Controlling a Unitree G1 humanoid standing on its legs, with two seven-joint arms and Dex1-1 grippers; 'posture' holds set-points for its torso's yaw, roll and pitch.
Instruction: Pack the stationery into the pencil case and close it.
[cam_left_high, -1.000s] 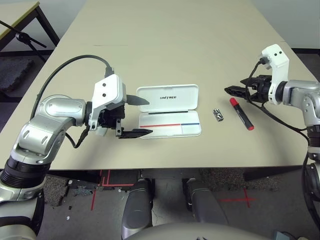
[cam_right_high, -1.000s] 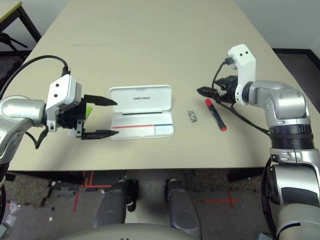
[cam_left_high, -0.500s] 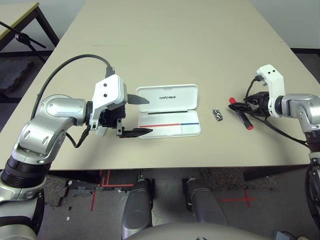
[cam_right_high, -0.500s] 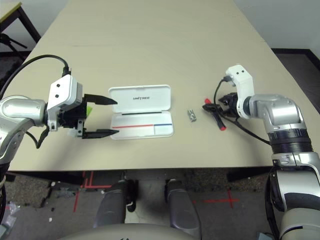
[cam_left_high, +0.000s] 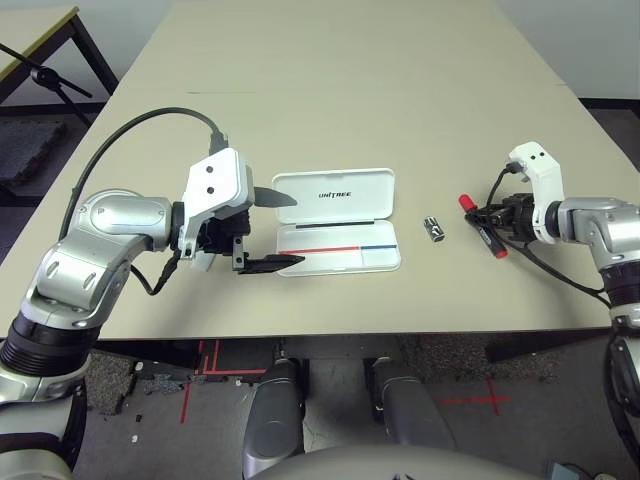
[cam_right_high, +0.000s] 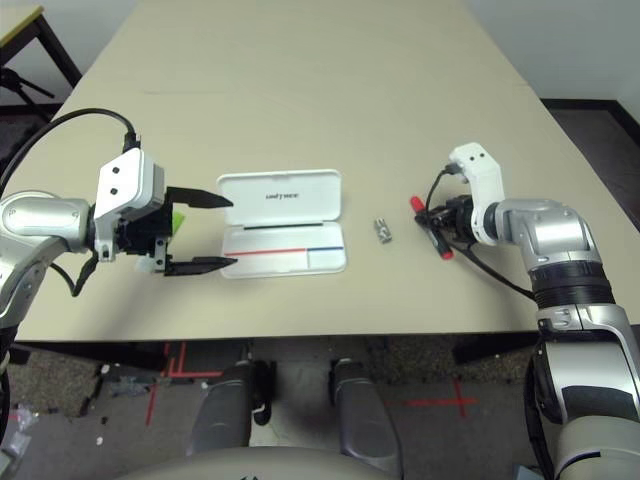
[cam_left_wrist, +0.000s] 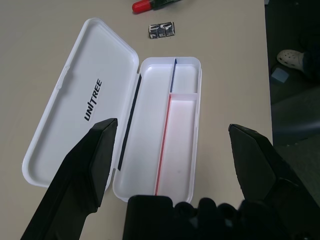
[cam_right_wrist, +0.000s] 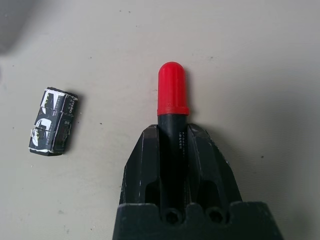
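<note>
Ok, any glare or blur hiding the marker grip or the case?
Right wrist view: sharp, soft shadows; right end effector clamps the marker. Left wrist view: pencil case evenly lit, "UNITREE" readable, no glare. Left eye view: table evenly lit.

Head pair: high, looking forward and down across the tabletop (cam_left_high: 400, 90).
Left wrist: close above the open pencil case (cam_left_wrist: 170, 125), ahead of the left claw (cam_left_wrist: 172, 150).
Right wrist: very near the marker (cam_right_wrist: 173, 115), shared by all views.

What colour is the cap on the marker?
Red, on a black barrel: the marker shows best in the right wrist view.
</note>
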